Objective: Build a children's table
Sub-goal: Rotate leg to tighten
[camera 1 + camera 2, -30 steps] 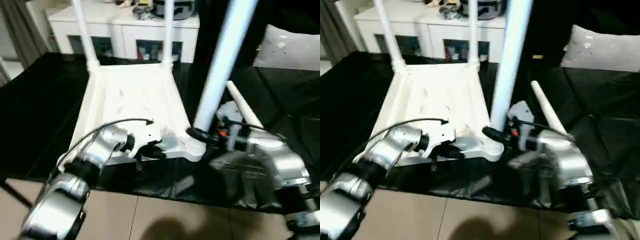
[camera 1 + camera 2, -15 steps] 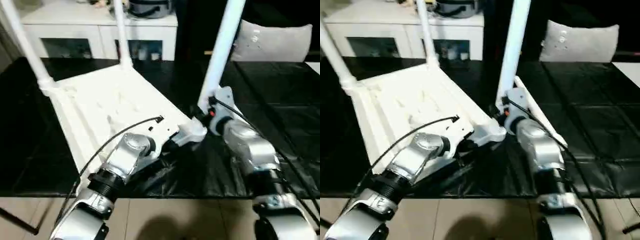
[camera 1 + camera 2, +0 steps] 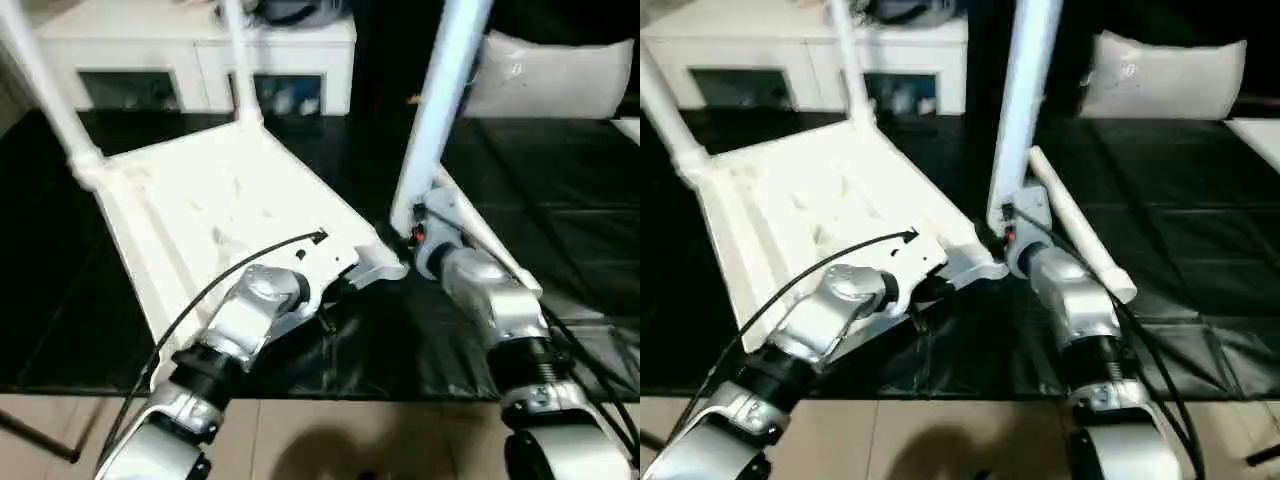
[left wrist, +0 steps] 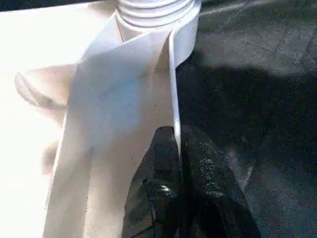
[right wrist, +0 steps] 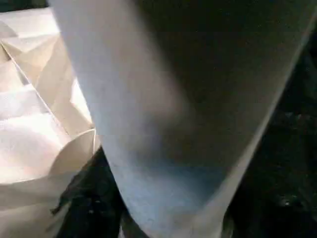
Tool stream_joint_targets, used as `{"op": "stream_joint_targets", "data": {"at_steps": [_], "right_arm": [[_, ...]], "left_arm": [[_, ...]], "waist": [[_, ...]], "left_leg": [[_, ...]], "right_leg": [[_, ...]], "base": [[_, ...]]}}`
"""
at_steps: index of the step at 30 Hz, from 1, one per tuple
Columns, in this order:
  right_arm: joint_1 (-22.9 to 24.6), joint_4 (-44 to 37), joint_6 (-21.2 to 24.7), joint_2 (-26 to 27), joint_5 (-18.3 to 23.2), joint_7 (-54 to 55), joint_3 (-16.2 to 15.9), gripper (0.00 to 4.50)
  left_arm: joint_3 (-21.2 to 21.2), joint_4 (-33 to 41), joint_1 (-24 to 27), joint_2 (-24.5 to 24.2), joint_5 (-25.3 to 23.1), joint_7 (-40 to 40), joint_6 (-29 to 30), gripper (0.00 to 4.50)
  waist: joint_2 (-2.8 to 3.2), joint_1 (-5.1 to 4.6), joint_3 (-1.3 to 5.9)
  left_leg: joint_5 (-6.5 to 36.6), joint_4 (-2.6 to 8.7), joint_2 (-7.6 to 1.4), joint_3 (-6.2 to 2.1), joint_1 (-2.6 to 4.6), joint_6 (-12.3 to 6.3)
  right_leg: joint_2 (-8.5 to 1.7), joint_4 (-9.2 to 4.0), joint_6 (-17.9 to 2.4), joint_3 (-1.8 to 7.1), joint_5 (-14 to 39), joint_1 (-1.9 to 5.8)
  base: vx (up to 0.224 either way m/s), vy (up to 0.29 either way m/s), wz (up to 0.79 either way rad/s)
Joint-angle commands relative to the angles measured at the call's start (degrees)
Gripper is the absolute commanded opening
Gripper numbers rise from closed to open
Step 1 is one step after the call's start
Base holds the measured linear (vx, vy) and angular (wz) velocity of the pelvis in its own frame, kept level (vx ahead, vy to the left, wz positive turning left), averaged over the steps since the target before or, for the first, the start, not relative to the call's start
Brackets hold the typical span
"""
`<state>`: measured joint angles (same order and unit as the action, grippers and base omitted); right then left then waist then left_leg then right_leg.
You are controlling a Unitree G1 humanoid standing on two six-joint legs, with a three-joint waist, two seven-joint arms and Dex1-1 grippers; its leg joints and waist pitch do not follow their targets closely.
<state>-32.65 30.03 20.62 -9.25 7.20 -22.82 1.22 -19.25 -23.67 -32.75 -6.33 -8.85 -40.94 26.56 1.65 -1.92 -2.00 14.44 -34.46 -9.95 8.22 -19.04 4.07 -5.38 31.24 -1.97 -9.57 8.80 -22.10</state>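
A black sheet point(image 3: 560, 200) covers the work surface, with tan floor tiles along its near edge and a white cabinet point(image 3: 200, 60) behind it. On the sheet lies the children's table point(image 3: 220, 210), all white plastic, upside down with its ribbed underside facing up. Two thin legs stand in its far corner sockets: one point(image 3: 45, 90) at the far left, one point(image 3: 238, 60) at the far right. A third leg point(image 3: 440, 110) rises upright at the near right corner socket point(image 3: 385, 268). A fourth leg point(image 3: 1080, 235) lies loose on the sheet just beside that corner, running away behind the right forearm. The left gripper point(image 4: 179, 163) has its two black fingers pressed together on a thin white rib at the table's near edge, close to a round threaded socket point(image 4: 158, 20); the rib edge runs straight down between the fingers. The right gripper point(image 3: 412, 232) sits at the base of the upright third leg, and in the right wrist view that leg looms right in front of the camera; its jaws stand slightly apart, but whether they grip the leg cannot be told. A grey cushion point(image 3: 555, 75) rests at the far right. The cabinet's glass-fronted compartments hold small things, too blurred to name.
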Motion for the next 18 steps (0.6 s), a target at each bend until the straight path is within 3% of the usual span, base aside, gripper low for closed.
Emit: {"op": "stream_joint_targets", "data": {"at_steps": [1,3,5,8,9,11,13,18], "right_arm": [[2.3,1.6,1.6,0.6,0.8,-1.8,-1.5,3.15],[3.2,0.7,1.3,0.2,1.3,-2.8,-1.3,3.35],[4.5,-1.1,0.8,-0.4,1.9,-4.1,-1.1,3.5],[6.8,-4.0,-1.1,-1.6,2.9,-7.3,-0.6,3.56],[7.3,-4.7,-1.5,-1.9,3.2,-8.1,-0.6,3.56],[9.0,-6.8,-3.0,-3.4,4.1,-11.3,-0.4,3.79],[10.1,-7.6,-4.8,-4.9,4.7,-13.3,0.3,3.87],[12.4,-10.4,-7.1,-10.4,6.8,-20.9,1.6,4.31]], "left_arm": [[-0.9,0.0,-0.5,-0.3,-0.7,0.1,-0.6,0.0],[-0.9,0.1,-0.5,-0.7,-0.6,0.2,-0.7,0.0],[-0.7,0.0,-0.5,-1.1,-0.5,0.2,-0.8,0.0],[-0.6,-0.3,-0.4,-1.7,-0.3,0.2,-1.7,0.0],[-0.6,-0.5,-0.4,-1.9,-0.4,0.1,-2.2,0.0],[-1.0,-1.1,-0.3,-2.8,-0.8,-0.3,-4.2,0.0],[-1.3,-1.3,0.1,-3.5,-0.7,-1.1,-5.5,0.0],[-2.3,-2.8,0.7,-5.8,-1.1,-3.2,-8.2,0.0]], "waist": [[-0.28,0.85,2.57],[-0.31,1.78,3.05],[-0.53,2.3,3.01],[-0.53,2.96,3.0],[0.01,2.99,2.88],[-0.3,3.09,2.84],[-0.12,3.13,2.83],[-0.19,3.31,2.94]], "left_leg": [[8.9,4.61,-3.14,-0.68,-1.25,-5.03],[3.7,4.39,-3.31,-0.64,-1.45,-5.95],[1.4,4.14,-3.16,-0.48,-1.78,-7.11],[0.6,4.13,-3.24,-0.32,-1.59,-7.96],[1.5,4.13,-3.26,-0.25,-1.44,-7.77],[3.0,4.24,-3.2,-0.21,-1.46,-7.49],[4.2,4.28,-3.18,-0.22,-1.38,-7.39],[2.7,4.04,-3.19,-0.18,-1.49,-8.37]], "right_leg": [[-5.18,-3.99,-8.6,4.28,20.9,2.79],[-5.07,-3.06,-9.5,4.43,16.3,3.19],[-4.95,-2.61,-10.1,4.57,13.2,3.23],[-4.73,-2.36,-10.1,4.59,13.5,3.07],[-4.62,-2.74,-9.9,4.51,14.5,2.93],[-4.55,-2.87,-9.1,4.53,16.3,3.07],[-4.53,-3.17,-8.4,4.47,17.6,3.03],[-4.45,-2.69,-9.5,4.57,15.2,3.17]], "base": [[0.0,0.0,0.0],[0.0,0.0,0.0],[0.0,0.0,0.0],[0.0,0.0,0.0],[0.0,0.0,0.0],[0.0,0.0,0.0],[0.0,0.0,0.0],[0.0,0.0,0.0]]}}
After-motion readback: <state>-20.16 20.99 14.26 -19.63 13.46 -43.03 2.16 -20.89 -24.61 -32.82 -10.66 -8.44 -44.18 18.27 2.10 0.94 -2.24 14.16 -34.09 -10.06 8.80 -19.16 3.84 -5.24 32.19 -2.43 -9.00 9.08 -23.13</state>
